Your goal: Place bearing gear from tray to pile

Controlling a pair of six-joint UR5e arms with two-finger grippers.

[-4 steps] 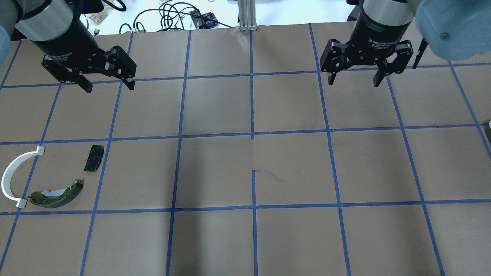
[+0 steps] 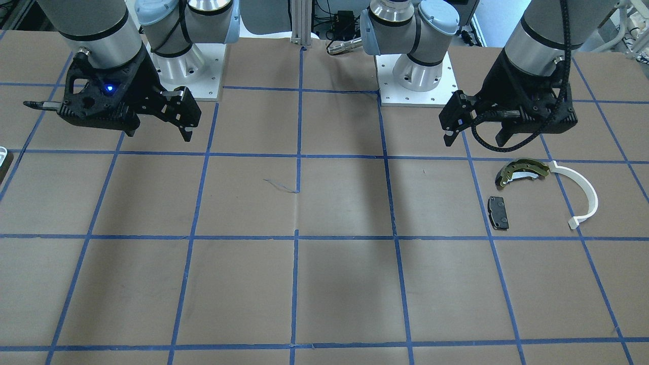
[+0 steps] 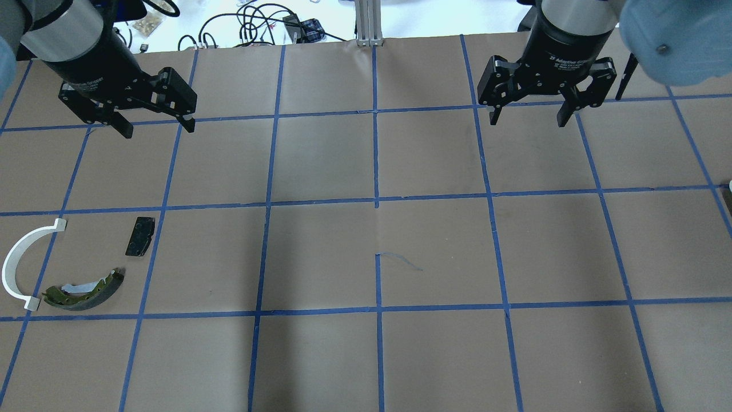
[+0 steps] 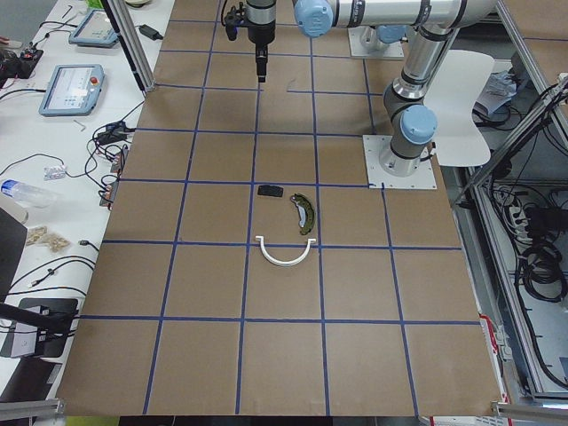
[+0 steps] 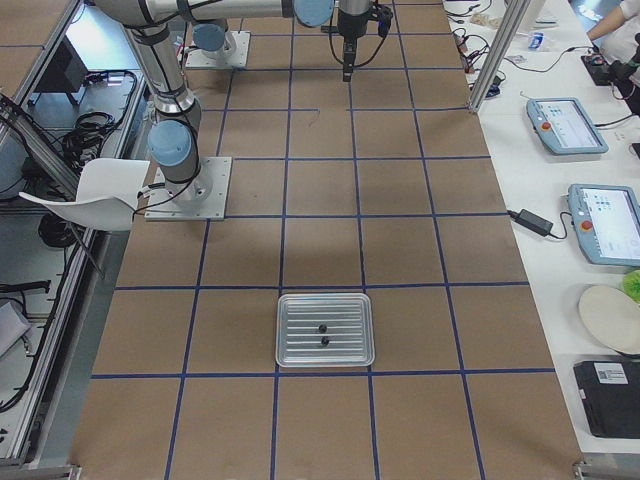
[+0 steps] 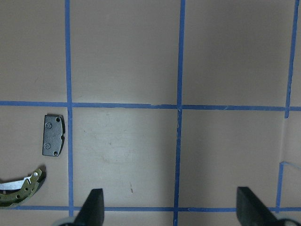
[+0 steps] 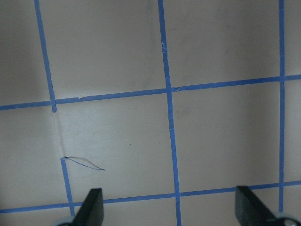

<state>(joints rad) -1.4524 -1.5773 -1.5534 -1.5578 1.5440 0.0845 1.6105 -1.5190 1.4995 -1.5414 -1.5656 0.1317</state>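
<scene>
The right gripper (image 3: 527, 121) hangs open and empty, high over the brown-papered, blue-taped table (image 3: 366, 355). The silver ribbed metal tray (image 5: 295, 345) sits well apart from it, toward the table's right end. Two small dark round pieces, probably the bearing gears (image 5: 321, 328), lie close together in the tray.

Wide jaws could nudge the second piece or catch both. A fingertip could strike the raised rim, and so small a part could slip out during the long carry.

The left gripper (image 3: 158, 130), also open and empty, hangs near the pile at the table's left end: an olive-gold curved brake shoe (image 3: 86, 290), a white arc-shaped strip (image 3: 20, 263) and a black rectangular pad (image 3: 140, 236). It could block an arm reaching across, and a careless drop could scatter those parts.

Between tray and pile nothing stands, so travel room is ample. The tray's rim is the tight spot.
</scene>
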